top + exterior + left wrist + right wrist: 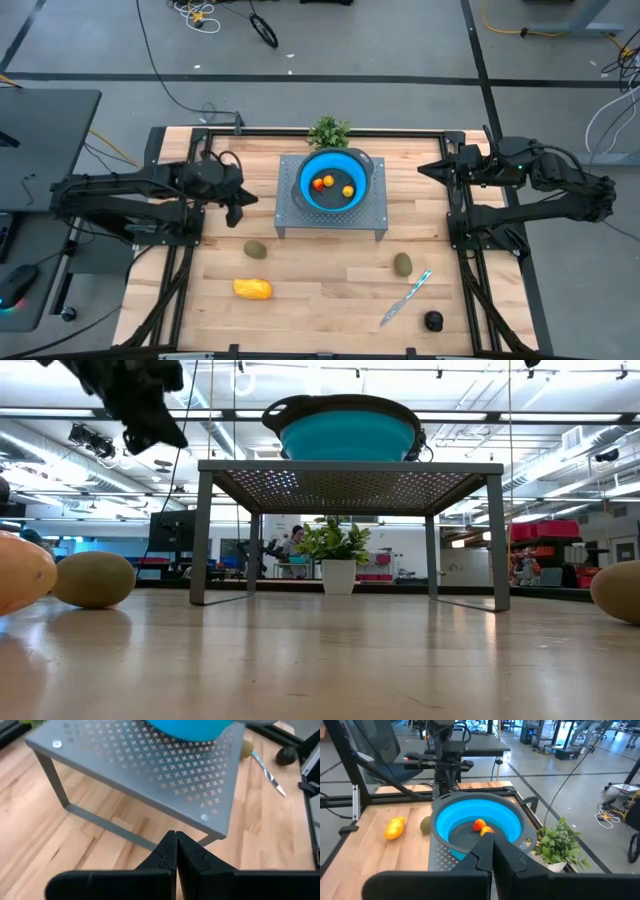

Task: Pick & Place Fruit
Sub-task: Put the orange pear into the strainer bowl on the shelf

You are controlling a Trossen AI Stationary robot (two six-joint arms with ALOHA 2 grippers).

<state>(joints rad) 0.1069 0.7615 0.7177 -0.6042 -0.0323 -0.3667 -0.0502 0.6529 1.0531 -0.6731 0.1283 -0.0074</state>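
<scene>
We are holding our left claw (pixel 248 198) clenched on nothing, hovering above the counter (pixel 320 300) just off the left side of the grey perforated stand (pixel 375 215). Below it, toward the counter's front, an olive-brown oval fruit (pixel 256 249) is lying on the wood, and the yellow-orange oblong fruit (pixel 252 289) is resting nearer the front-left corner.

At the middle of the counter's back half, the stand is carrying the blue bowl (pixel 308 170). Inside the bowl we are seeing small round orange fruits (pixel 324 182), with one more (pixel 348 191) beside them. The green plant sprig (pixel 328 131) is sitting at the back edge, just behind the bowl.

To the right of the stand, the second olive-brown oval (pixel 402 264) is lying on the wood, with the knife (pixel 405 297) just beside it, angled toward the front edge. The near-black round fruit (pixel 433 320) is sitting near the front-right corner.

We are keeping our right claw (pixel 424 167) clenched and empty too, parked above the right edge of the counter, pointing toward the bowl.
</scene>
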